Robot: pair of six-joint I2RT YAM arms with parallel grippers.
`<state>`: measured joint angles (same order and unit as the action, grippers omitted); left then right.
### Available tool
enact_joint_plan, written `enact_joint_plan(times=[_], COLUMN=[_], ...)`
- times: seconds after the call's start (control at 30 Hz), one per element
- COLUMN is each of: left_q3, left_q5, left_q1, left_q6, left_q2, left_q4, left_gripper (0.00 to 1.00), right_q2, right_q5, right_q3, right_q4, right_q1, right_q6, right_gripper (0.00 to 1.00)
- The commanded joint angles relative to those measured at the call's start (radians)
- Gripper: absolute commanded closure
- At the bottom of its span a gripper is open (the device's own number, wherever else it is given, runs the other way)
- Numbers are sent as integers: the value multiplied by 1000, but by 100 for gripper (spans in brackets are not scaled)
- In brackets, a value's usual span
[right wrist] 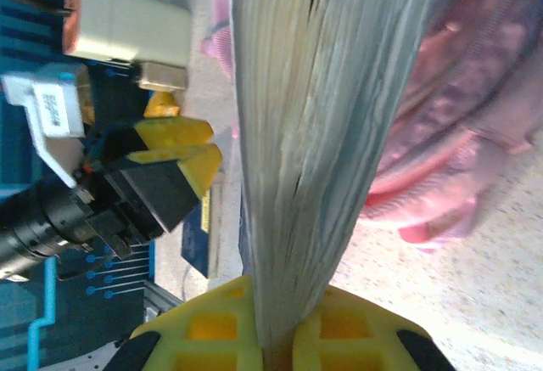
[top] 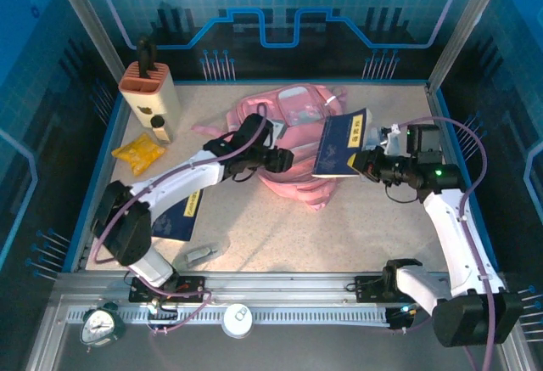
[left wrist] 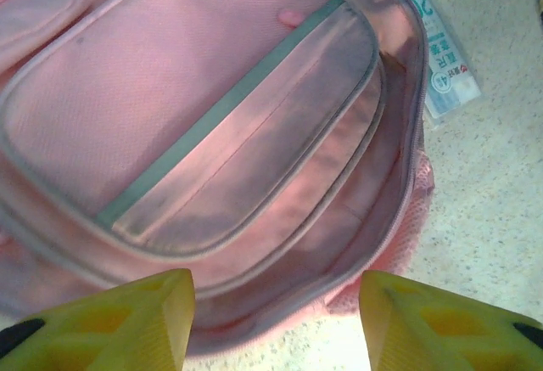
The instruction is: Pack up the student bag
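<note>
The student bag (top: 293,120), pink and soft, lies in the middle of the table with its main compartment unzipped (left wrist: 254,133). My left gripper (top: 284,160) hovers at the bag's near rim, its yellow fingers (left wrist: 127,320) spread apart with nothing between them. My right gripper (top: 363,164) is shut on the lower edge of a blue book (top: 342,143), held upright just right of the bag. In the right wrist view the book's page edges (right wrist: 331,133) run up from the clamped jaws (right wrist: 284,337), with the bag (right wrist: 458,91) behind and the left gripper (right wrist: 174,154) at the left.
A second blue book (top: 180,216) lies under the left arm. A yellow packet (top: 138,152) and a beige-orange holder (top: 148,91) stand at the back left. A small grey item (top: 201,254) lies near the front. A white-blue packet (left wrist: 445,65) sits beside the bag.
</note>
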<state>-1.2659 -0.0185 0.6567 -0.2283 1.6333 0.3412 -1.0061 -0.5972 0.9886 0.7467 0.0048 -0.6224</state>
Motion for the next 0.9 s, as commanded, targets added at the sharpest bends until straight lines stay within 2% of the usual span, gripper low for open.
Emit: enact_joint_plan(times=[0.0, 0.27, 0.57, 0.7, 0.87], left_q3=[-98, -307, -415, -460, -438], left_q5=[39, 103, 161, 209, 209], left_q1=[30, 70, 75, 75, 75], left_q6=[192, 352, 384, 386, 367], left_q2=[80, 315, 465, 485, 438], left_q4=[24, 115, 138, 171, 153], left_gripper=[42, 35, 33, 45, 74], right_q2=[23, 15, 1, -1, 1], right_q5=[3, -27, -19, -15, -5], right_q3=[-32, -79, -103, -103, -103], right_q4=[59, 41, 22, 25, 29], right_q1=[-37, -74, -87, -90, -95], right_q6=[50, 48, 59, 70, 72], right_gripper=[97, 97, 98, 99, 99])
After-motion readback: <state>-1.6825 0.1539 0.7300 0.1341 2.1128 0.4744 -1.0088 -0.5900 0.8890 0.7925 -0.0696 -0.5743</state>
